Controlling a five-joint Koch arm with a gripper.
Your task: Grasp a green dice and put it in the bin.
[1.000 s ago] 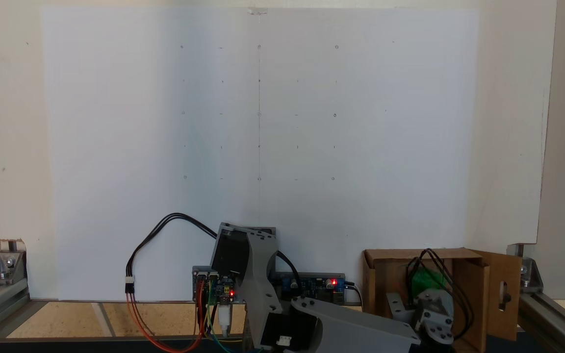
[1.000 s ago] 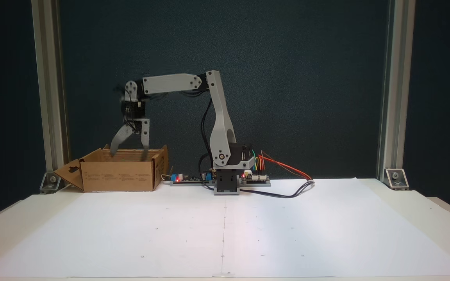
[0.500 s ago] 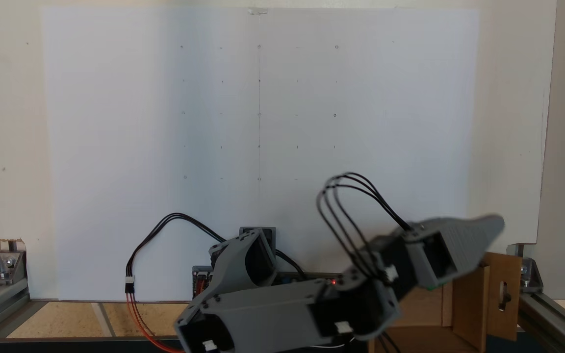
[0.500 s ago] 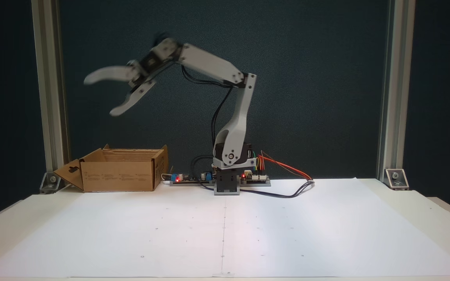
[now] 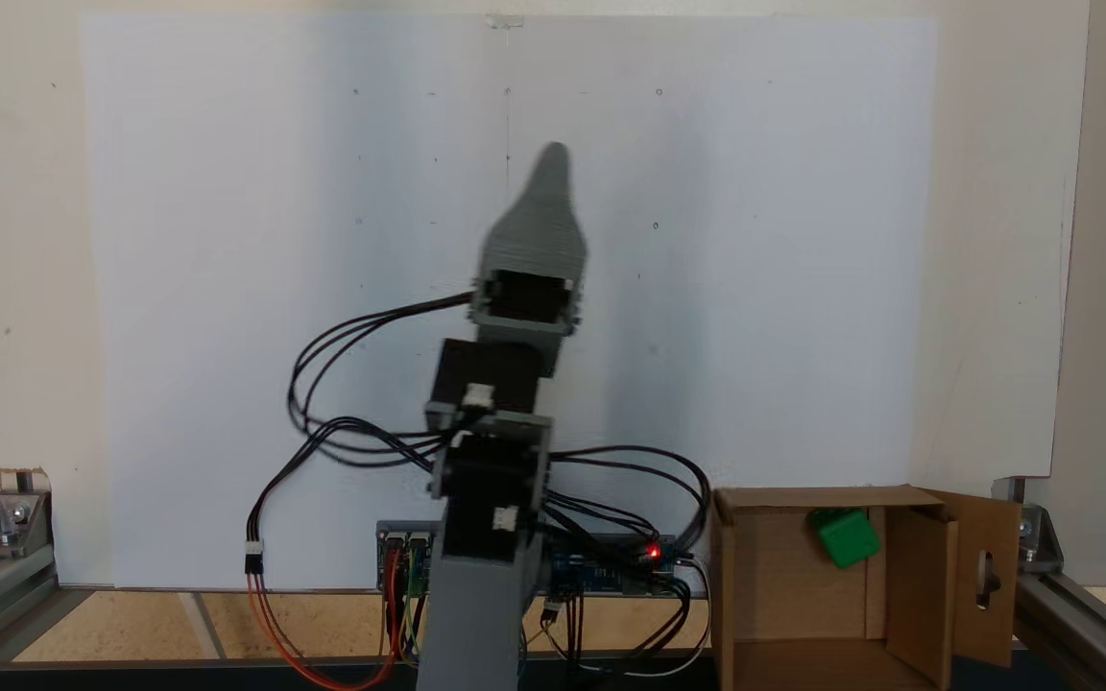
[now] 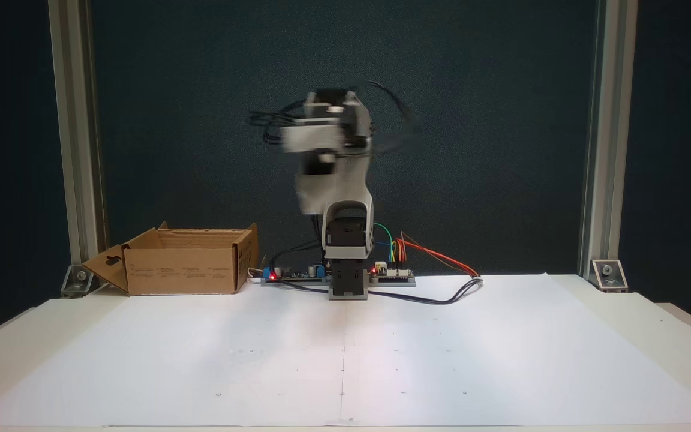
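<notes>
Green dice (image 5: 847,537) inside bin (image 5: 766,595), seemingly well apart from pincer (image 5: 553,163).

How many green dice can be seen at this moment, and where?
1. The green dice lies inside the cardboard box, near its back wall in the top-down fixed view. Others could be hidden behind the box walls.

the green dice (image 5: 846,537) lies tilted inside the open brown cardboard bin (image 5: 764,585), near its back wall.
</notes>
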